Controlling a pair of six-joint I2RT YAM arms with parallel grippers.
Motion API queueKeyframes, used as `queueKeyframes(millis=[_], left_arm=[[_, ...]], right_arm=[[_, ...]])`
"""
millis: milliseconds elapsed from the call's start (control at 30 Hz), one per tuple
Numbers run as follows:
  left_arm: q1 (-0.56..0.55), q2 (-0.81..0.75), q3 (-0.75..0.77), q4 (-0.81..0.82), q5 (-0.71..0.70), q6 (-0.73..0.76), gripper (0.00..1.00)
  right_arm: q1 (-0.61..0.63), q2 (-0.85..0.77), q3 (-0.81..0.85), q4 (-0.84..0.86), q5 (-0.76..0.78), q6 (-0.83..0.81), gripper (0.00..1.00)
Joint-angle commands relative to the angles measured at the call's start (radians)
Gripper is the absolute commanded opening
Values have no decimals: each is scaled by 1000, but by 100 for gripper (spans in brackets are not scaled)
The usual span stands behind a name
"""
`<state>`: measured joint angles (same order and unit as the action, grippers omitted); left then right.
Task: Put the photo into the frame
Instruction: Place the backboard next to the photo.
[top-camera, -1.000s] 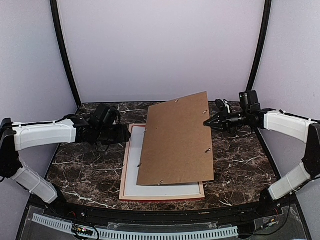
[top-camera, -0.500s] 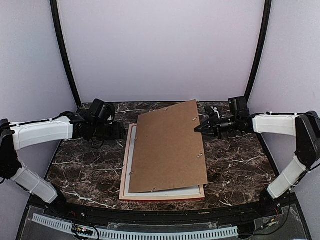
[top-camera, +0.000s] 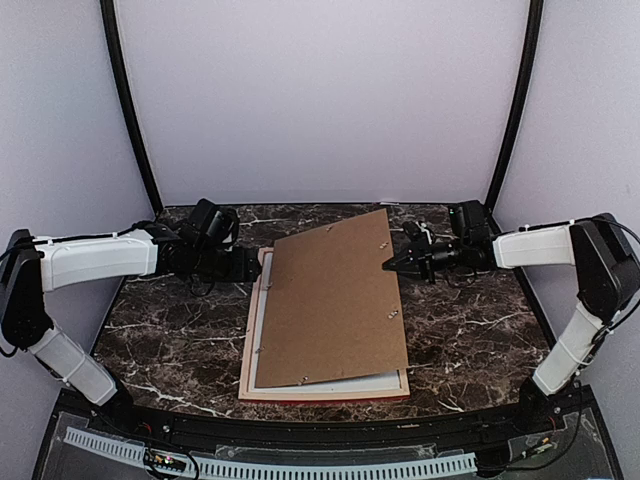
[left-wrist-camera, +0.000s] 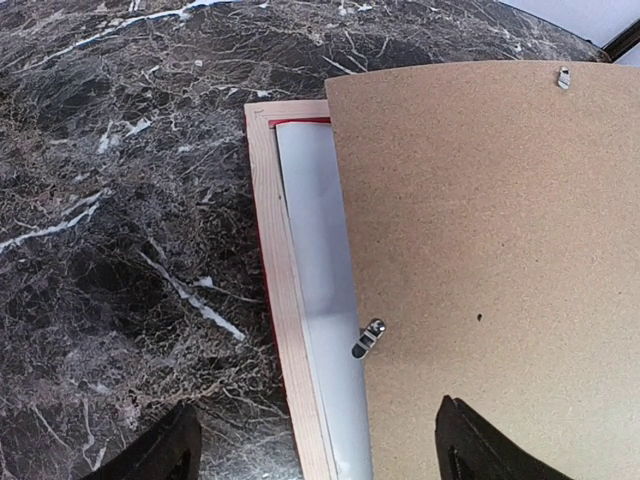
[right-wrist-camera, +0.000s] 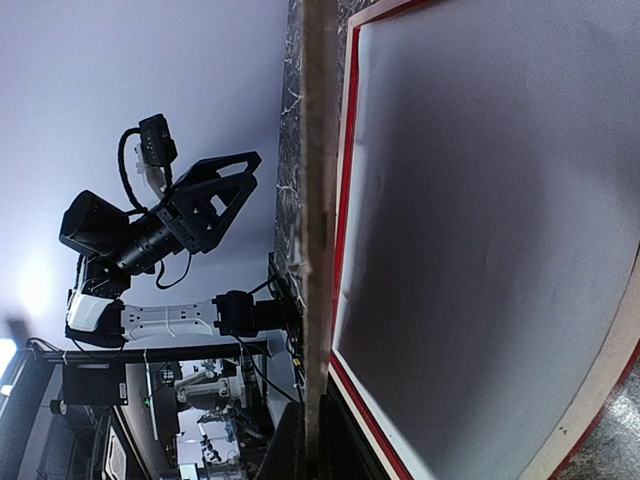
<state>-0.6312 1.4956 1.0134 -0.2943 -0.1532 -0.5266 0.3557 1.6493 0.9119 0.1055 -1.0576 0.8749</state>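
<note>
Where the table (top-camera: 470, 330) comes nearest, the frame (top-camera: 246, 360) is laid back up, and the photo (top-camera: 370, 382) is seen inside it, white side up. Over both, the backing board (top-camera: 335, 300) is held tilted, its right edge pinched in the closed right gripper (top-camera: 392, 266). At the far left, the left gripper (top-camera: 248, 266) is spread wide beside the frame's corner, with nothing held.

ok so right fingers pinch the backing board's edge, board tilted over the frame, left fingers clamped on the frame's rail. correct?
Not quite. The left fingers are spread open and grip nothing; the left wrist view shows the frame rail lying free between them. The rest holds: the right fingers pinch the backing board at its edge, board tilted over the frame.
</note>
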Motion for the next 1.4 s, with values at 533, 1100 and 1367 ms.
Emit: queueKeyframes(millis=[533, 1100, 1367], left_arm=[[3, 17, 52, -63, -1, 36, 90], [2, 20, 47, -64, 3, 33, 90], [2, 26, 41, -59, 9, 31, 90]], right_arm=[[26, 64, -9, 170, -89, 53, 0], [27, 100, -7, 176, -107, 52, 0], [28, 126, -2, 175, -118, 49, 0]])
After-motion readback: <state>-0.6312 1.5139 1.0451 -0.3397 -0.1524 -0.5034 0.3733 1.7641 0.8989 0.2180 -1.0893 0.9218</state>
